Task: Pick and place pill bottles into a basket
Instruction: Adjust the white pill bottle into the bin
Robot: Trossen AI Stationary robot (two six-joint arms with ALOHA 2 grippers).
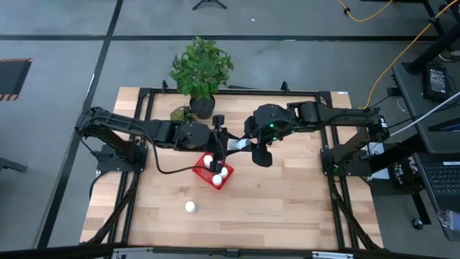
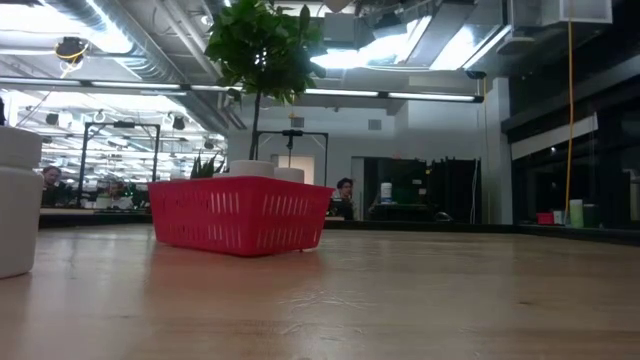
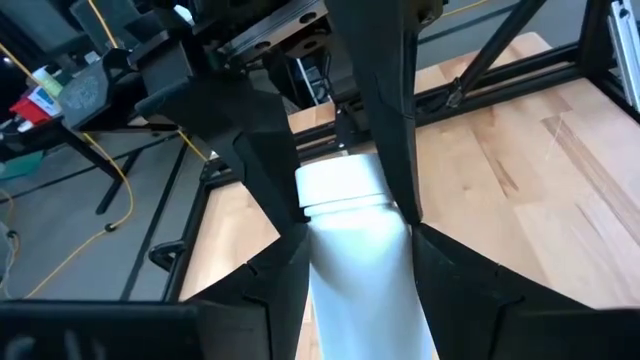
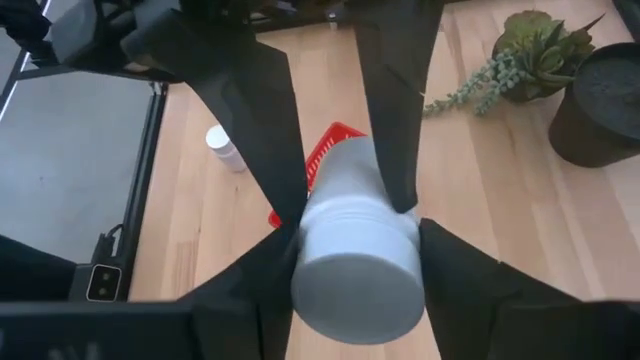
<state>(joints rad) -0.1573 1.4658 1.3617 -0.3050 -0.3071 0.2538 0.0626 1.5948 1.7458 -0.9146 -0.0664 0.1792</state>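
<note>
One white pill bottle (image 1: 237, 146) is held level in the air between my two grippers, just beyond the red mesh basket (image 1: 214, 175). My left gripper (image 1: 228, 146) is shut on it and my right gripper (image 1: 246, 146) is about to shut on it, the two facing each other. Three bottles (image 1: 217, 179) stand in the basket; in the low view two of their caps (image 2: 250, 168) show above the basket's rim (image 2: 240, 185). Another bottle (image 1: 190, 207) stands on the table nearer the front edge, and also shows in the right wrist view (image 4: 225, 148). The grippers are above the low view's field. My left gripper pinches the bottle's body (image 3: 360, 270) between its two fingers (image 3: 285, 270), coming level from the table's left, along the bottle. The bottle is lifted clear of the table and lies level, with its cap end pointing away from this gripper. My right gripper is about to pinch the bottle's cap end (image 4: 355, 235) between its two fingers (image 4: 455, 270), coming level from the table's right, along the bottle. The cap's flat top (image 4: 355, 295) faces this wrist. The bottle is clear of the table, above the basket's far side (image 4: 335, 150).
A black pot with a leafy plant (image 1: 202, 72) stands at the table's far edge, and a small trailing plant (image 1: 183, 114) stands beside it. A black cable (image 1: 172, 171) hangs in the air left of the basket. Bare wood (image 1: 287, 201) shows to the front and right.
</note>
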